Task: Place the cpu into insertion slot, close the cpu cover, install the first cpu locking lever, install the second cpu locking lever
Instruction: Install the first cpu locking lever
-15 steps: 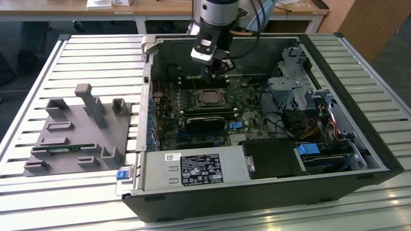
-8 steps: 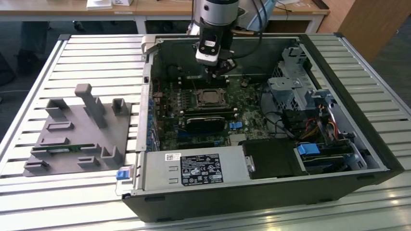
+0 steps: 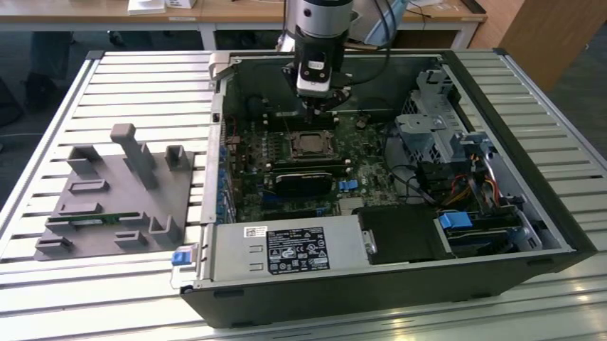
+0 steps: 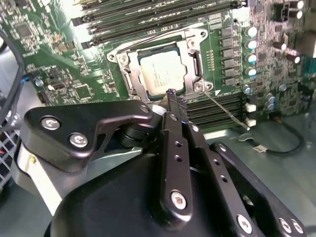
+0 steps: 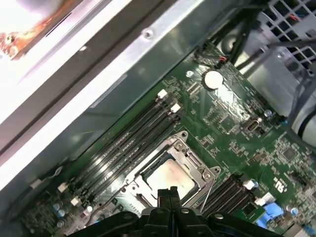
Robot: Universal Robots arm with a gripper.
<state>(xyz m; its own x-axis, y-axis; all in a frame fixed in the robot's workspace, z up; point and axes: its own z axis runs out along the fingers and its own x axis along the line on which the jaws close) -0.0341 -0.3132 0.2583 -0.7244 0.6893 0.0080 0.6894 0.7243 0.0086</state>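
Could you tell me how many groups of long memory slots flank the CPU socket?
2: one group on one side of the insertion slot, the other group opposite; the gripper may hide more.

My arm [image 3: 320,21] hangs straight down from above; my gripper [image 4: 176,99] points downward, its two black fingers [image 4: 174,143] pressed flat together (tips touching in both wrist views).
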